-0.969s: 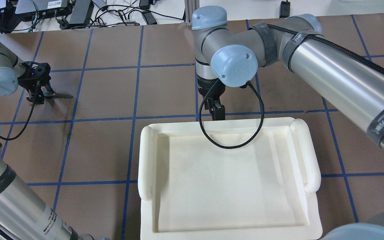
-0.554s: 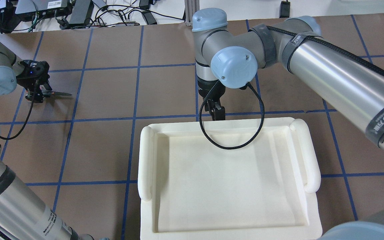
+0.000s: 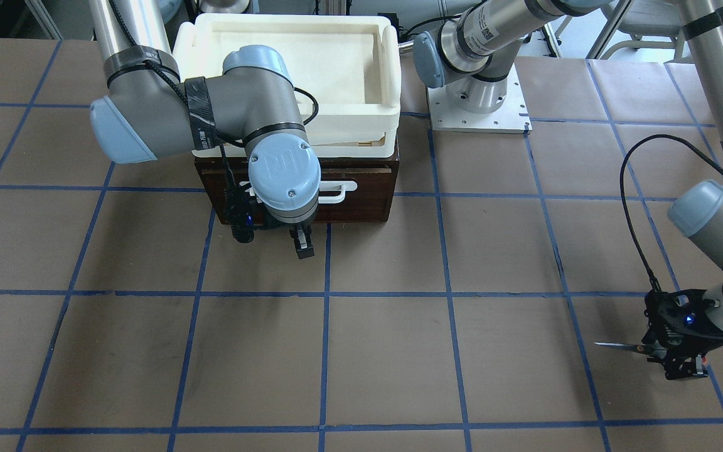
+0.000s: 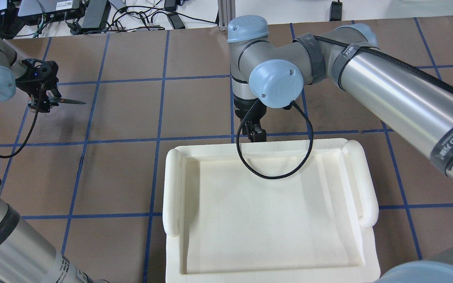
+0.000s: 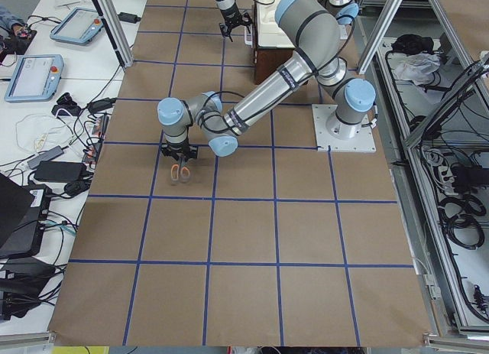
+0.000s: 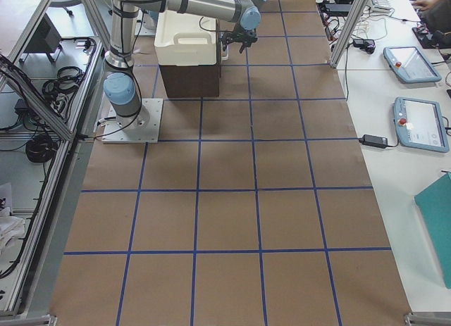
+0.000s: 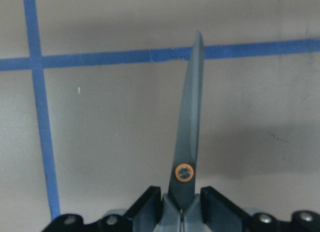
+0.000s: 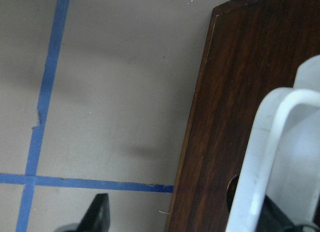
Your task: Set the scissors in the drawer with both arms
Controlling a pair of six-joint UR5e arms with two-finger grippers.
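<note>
My left gripper (image 4: 41, 103) is shut on the scissors (image 4: 71, 102) at their handles and holds them above the paper, far left. The dark blade (image 7: 192, 117) points straight ahead in the left wrist view, and the scissors' orange loops (image 5: 180, 172) show in the exterior left view. The dark brown drawer (image 3: 361, 188), with its white bar handle (image 3: 339, 191), sits under a white tray. My right gripper (image 3: 302, 246) hangs open just in front of the drawer face. One of its fingers (image 8: 97, 214) is left of the handle (image 8: 267, 162).
The white foam tray (image 4: 173, 184) lies on top of the drawer unit and hides it from overhead. The right arm's black cable (image 4: 273, 173) loops over the tray's far edge. Brown paper with blue tape lines covers the table. Cables and boxes (image 4: 92, 11) lie past the far edge.
My left gripper has lifted the scissors, still shut on them. The right arm's wrist has shifted slightly; its gripper stays at the drawer front.
</note>
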